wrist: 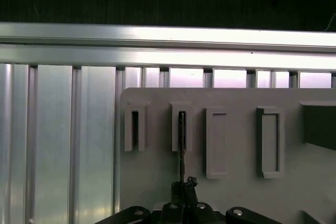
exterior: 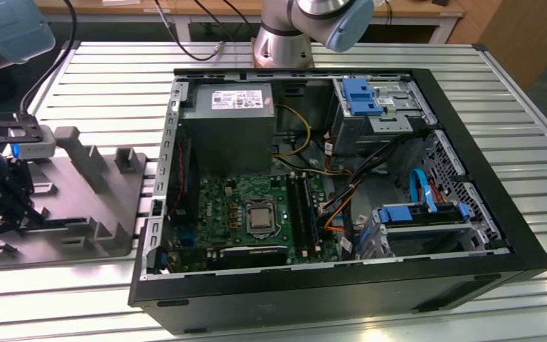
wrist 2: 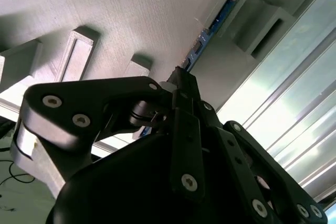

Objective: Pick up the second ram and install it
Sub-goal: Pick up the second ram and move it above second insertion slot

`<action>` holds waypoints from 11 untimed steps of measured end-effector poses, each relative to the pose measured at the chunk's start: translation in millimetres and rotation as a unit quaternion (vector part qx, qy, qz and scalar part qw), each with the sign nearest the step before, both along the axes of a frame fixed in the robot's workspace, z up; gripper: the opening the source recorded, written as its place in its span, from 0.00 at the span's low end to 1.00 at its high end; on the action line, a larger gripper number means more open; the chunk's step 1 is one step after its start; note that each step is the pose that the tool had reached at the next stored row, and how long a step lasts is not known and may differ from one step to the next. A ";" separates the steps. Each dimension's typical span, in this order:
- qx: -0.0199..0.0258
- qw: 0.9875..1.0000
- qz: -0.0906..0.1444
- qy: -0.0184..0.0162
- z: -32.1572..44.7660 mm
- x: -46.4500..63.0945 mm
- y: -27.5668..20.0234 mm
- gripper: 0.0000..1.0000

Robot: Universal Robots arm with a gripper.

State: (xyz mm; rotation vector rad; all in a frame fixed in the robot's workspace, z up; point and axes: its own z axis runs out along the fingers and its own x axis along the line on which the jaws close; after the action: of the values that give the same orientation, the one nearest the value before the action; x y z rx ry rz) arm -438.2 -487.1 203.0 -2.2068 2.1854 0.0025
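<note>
The second ram [wrist: 181, 145] shows in both wrist views as a thin dark strip seen edge-on. It stands in a narrow slot of the grey holder block [wrist: 236, 192]. In the second wrist view its blue-edged length [wrist 2: 210, 32] runs away from the fingertips along the holder [wrist 2: 105, 14]. My gripper [wrist: 184, 186] is down at the near end of the strip, fingers drawn together on it. In the exterior view the gripper [exterior: 8, 210] hangs over the holder [exterior: 83, 206] at the exterior view's left, well apart from the open computer case [exterior: 501, 235].
The motherboard [exterior: 226, 206] lies in the case with the CPU socket [exterior: 259, 216] and the black memory slots [exterior: 304, 206] beside it. A power supply [exterior: 228, 121], drive bays [exterior: 378, 103] and loose cables [exterior: 350, 185] crowd the case. The slatted metal table [exterior: 112, 85] surrounds it.
</note>
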 end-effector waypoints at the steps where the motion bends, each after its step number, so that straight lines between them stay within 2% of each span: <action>1: 0.000 1.000 0.000 0.000 0.0 0.0 0.0 0.11; 11: 0.000 1.000 0.000 0.000 0.8 0.0 0.0 0.11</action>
State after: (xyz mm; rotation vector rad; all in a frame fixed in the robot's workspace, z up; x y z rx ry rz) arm -438.2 -487.1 203.8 -2.2070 2.1854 0.0026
